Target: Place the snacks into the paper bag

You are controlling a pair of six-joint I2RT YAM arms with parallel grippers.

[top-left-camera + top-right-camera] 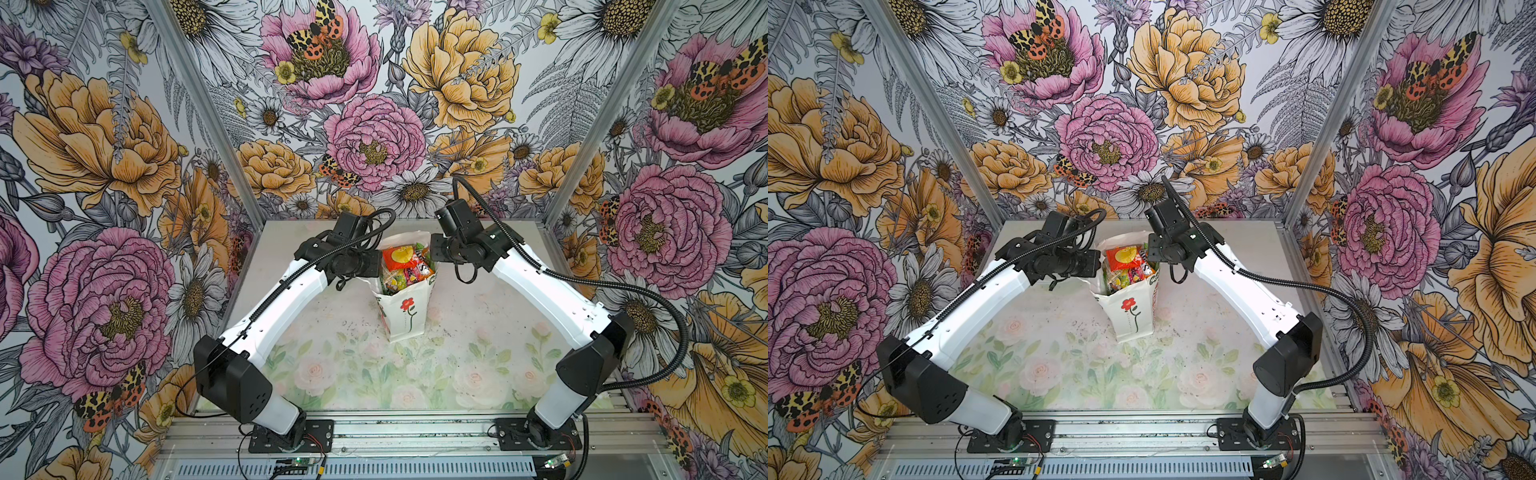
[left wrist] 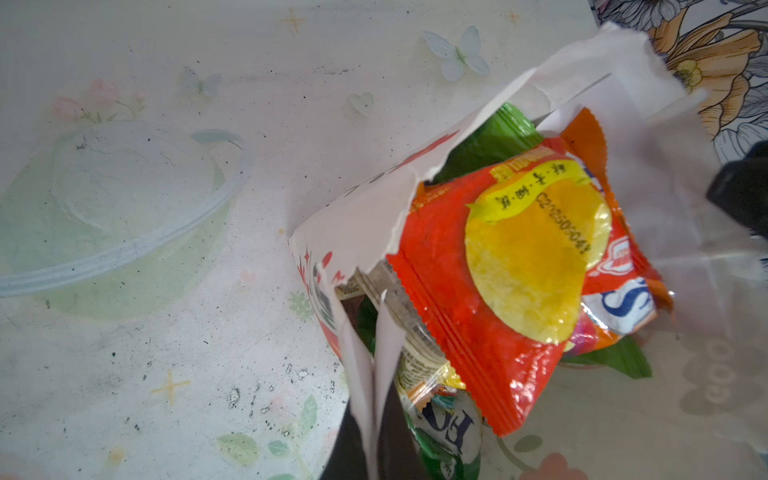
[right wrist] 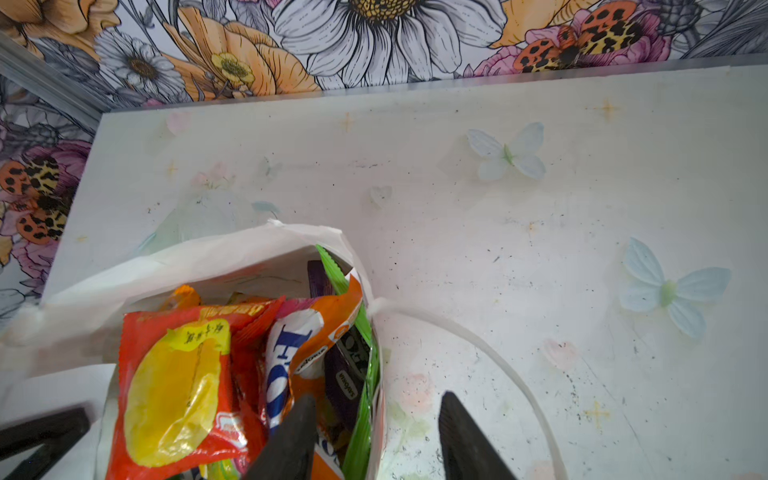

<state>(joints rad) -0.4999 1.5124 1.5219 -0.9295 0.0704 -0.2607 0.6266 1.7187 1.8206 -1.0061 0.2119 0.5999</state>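
Bright, even light falls from overhead in both top views — the white arm link (image 1: 282, 303) glares nearly blown out and the tabletop (image 1: 478, 332) looks washed pale. Shadows are soft and short, faint at the foot of the paper bag (image 1: 401, 320). The post (image 1: 208, 112) leans toward 10 o'clock, bowed by the wide lens. In the left wrist view the red-yellow packet (image 2: 519, 266) flashes glare, and the bag's torn rim at 6 o'clock smears out of focus. In the right wrist view the right gripper (image 3: 377, 395) at 6 o'clock shows dark, soft-edged fingers (image 3: 291, 440).

Pale rose-print tabletop (image 1: 353, 374), scuffed with dark specks; bold floral wallpaper (image 1: 374, 124) behind, both sides; aluminium rail (image 1: 415, 432) front.
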